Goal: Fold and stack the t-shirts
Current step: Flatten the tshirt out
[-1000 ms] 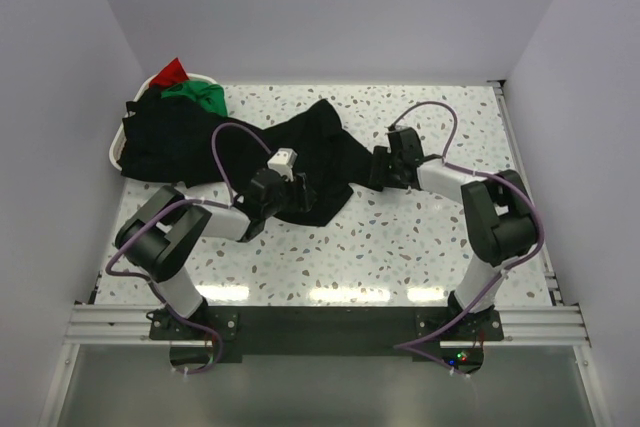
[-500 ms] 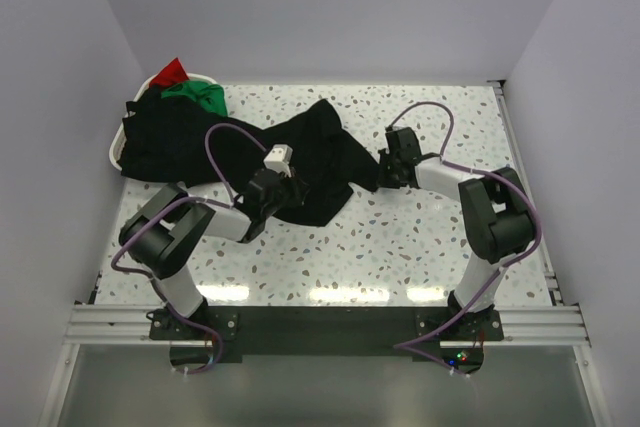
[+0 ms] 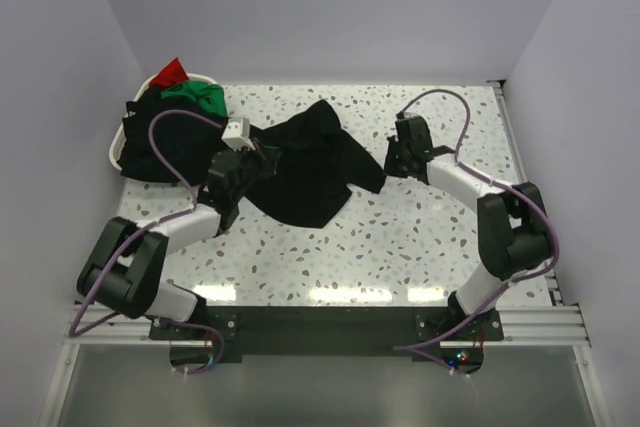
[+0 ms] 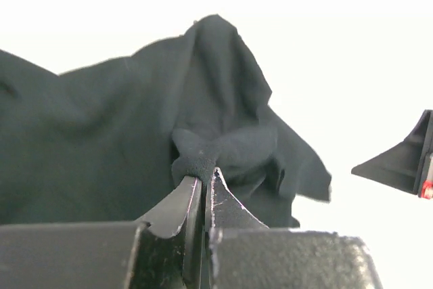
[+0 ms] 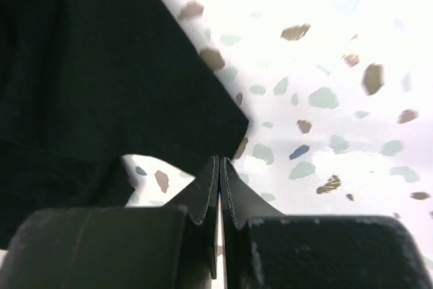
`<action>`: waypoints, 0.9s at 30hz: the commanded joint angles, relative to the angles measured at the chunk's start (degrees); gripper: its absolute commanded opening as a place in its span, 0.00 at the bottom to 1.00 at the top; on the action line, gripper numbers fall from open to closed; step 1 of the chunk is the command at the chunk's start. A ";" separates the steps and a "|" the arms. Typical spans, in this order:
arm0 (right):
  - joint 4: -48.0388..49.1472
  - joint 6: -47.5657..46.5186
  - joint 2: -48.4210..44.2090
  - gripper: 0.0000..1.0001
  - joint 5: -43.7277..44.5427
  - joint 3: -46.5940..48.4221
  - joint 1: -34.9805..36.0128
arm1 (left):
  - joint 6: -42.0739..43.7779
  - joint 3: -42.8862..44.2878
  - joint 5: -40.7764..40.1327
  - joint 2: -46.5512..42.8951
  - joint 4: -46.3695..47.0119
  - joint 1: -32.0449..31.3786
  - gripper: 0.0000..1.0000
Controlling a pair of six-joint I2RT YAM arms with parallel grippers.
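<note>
Black t-shirt (image 3: 310, 162) lies crumpled and unfolded in the middle of the speckled table (image 3: 430, 237), a rumpled heap of soft, matte cloth with deep creases and no sleeve or collar that can be told apart. The left gripper (image 4: 203, 179) is clamped on a small knot of bunched cloth at the shirt's left edge. That pinch seems to gather several layers, so a pull from it would likely drag a wad rather than spread one hem, and the knot could slip free. The right gripper (image 5: 218, 162) has its jaws pressed together at the shirt's right corner, which touches or sits just beside the tips; whether any cloth is caught between them cannot be told. If it holds nothing, a stretch would be one-sided and the shirt would drag towards the left arm. At the far left, a white basket (image 3: 113, 152) holds a green t-shirt (image 3: 200, 97), a red t-shirt (image 3: 170, 72) and dark cloth (image 3: 155, 142), near enough for the left arm to snag.
</note>
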 commanded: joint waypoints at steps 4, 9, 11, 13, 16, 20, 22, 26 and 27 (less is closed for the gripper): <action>-2.39 -0.78 -9.86 0.00 2.47 3.24 -4.60 | 5.91 2.71 -4.53 -13.94 -6.23 2.04 0.00; -3.27 -0.78 -16.63 0.00 1.07 1.84 -7.60 | 9.95 5.26 -7.78 -20.45 -13.96 2.66 0.00; -3.44 -1.13 -16.29 0.00 -3.21 1.04 -7.51 | 11.35 5.61 -8.84 -21.77 -15.47 2.66 0.00; -1.96 -0.70 -15.23 0.00 -5.17 -0.19 -6.03 | 12.32 5.44 -12.17 -21.86 -17.14 2.83 0.00; -1.77 -0.70 -11.28 0.08 -2.20 -0.46 -1.12 | 13.82 5.87 -15.08 -20.99 -19.78 3.53 0.00; -1.16 -0.35 -7.15 0.25 -0.79 -0.54 1.10 | 14.35 5.35 -16.31 -20.63 -20.49 4.15 0.00; -1.42 -0.43 -5.74 0.36 0.88 -0.28 1.28 | 14.52 5.00 -17.10 -21.25 -20.67 4.33 0.00; -2.39 -0.78 -3.28 0.47 1.68 0.68 1.98 | 15.05 5.00 -18.34 -21.78 -20.84 4.68 0.00; -2.56 -0.96 -2.67 0.49 1.85 1.21 2.07 | 14.96 5.00 -18.42 -21.69 -20.84 4.77 0.00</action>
